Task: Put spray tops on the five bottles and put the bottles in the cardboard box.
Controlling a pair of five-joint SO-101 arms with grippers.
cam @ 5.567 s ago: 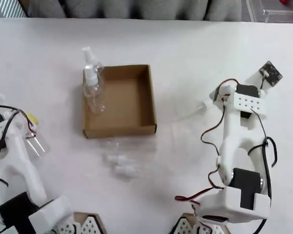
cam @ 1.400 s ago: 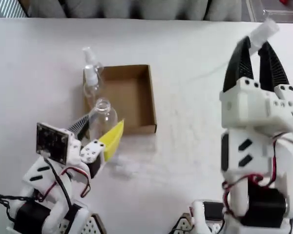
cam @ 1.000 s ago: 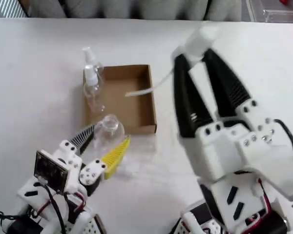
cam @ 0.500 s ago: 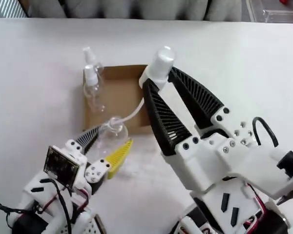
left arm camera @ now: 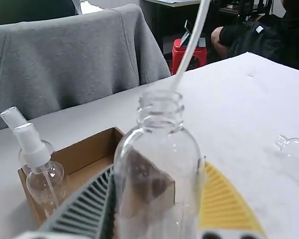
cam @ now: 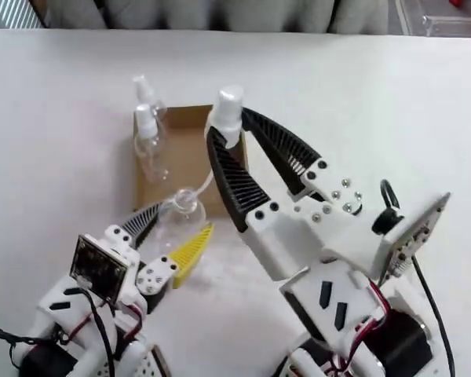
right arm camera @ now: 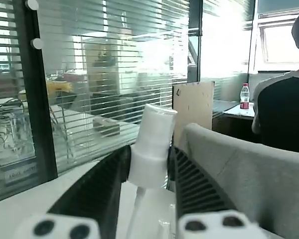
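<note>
Two capped bottles stand at the cardboard box's left wall. At the box's near edge the left hand grips one open bottle, upright. Above the box the right hand clamps one spray top, its tube slanting down to the bottle's neck. Right of the box, broad tabletop stretches away.

Your right gripper pinches a spray top; its tube reaches the bottle your left gripper clamps.
</note>
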